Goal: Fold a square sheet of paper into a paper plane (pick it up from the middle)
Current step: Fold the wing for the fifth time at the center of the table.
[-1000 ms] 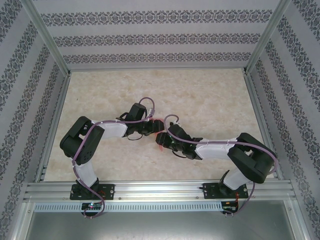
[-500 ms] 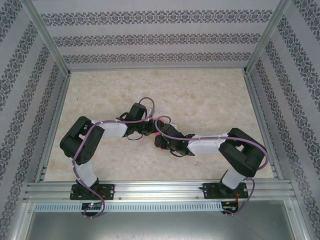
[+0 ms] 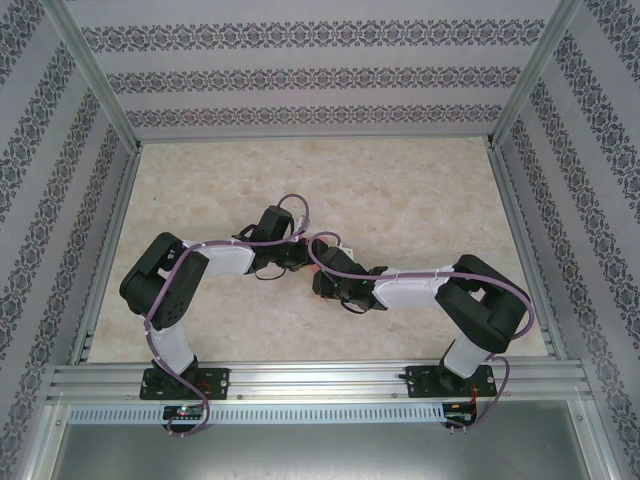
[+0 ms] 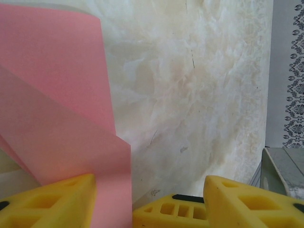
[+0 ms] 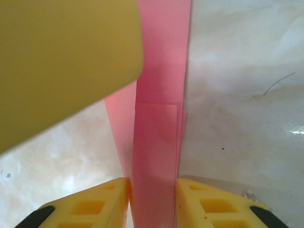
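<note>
Paper plane (image 5: 160,137) clamped in right gripper (image 5: 152,184), beside left gripper (image 4: 149,183)

Paper plane (image 5: 159,95): pink-red, thin, matte, only part-folded. Right wrist view: a long narrow band w/ straight parallel edges, running lengthwise away from the lens. It's layered (a shorter flap lies on top, its square end abt halfway along). The near end sits between the two yellow fingers of the right tool (image 5: 152,184), w/ the edges at or just beside both. Left wrist view: broad flat panels at frame left (image 4: 57,118), one slanting fold edge across them, over the pale surface (image 4: 190,95). Can't tell if it's resting on it or lifted.
</note>
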